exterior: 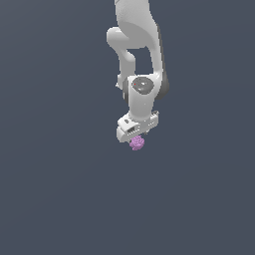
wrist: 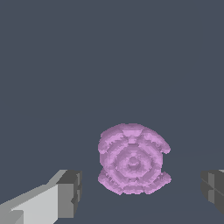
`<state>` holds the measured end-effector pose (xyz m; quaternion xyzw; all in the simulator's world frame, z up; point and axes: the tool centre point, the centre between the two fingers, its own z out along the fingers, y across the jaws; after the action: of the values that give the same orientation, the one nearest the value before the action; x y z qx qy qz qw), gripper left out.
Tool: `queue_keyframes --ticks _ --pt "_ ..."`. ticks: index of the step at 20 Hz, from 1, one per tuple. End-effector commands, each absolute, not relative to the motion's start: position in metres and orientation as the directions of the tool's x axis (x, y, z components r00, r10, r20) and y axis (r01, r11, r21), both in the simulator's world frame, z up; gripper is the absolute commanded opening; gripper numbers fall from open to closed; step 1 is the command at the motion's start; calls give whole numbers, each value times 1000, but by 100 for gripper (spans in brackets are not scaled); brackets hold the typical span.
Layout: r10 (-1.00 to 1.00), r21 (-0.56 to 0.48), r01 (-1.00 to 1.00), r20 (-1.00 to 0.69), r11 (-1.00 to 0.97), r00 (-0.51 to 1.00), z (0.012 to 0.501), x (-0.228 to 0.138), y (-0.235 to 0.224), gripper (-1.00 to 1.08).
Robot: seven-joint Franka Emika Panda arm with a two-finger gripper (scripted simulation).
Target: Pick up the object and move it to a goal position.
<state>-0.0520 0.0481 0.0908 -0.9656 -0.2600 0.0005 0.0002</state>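
The gripper's dark fingertips (wrist: 70,188) frame the wrist view, spread wide and gripping nothing. Between them, touching neither pad, the object (wrist: 132,158) lies on the floor directly beneath the gripper (exterior: 133,133).

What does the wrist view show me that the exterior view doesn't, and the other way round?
Only the wrist view shows the ringed, ridged surface of the small pink-purple lumpy blob and the grey finger pads standing apart on either side of it, not touching it. Only the exterior view shows the white jointed robot arm reaching down, its hand just above the blob. Both share the blob and the plain dark grey-blue background.
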Motion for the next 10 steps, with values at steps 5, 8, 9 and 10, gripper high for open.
queue_keyframes --ticks 5,8,9,10 --pt "503 0 503 -1 -865 865 83 -52 48 100" --pt "504 0 504 0 -863 863 70 -53 48 100" --pt "505 0 505 0 -863 863 64 -53 48 100" --pt "506 0 506 0 -863 863 59 -53 48 100"
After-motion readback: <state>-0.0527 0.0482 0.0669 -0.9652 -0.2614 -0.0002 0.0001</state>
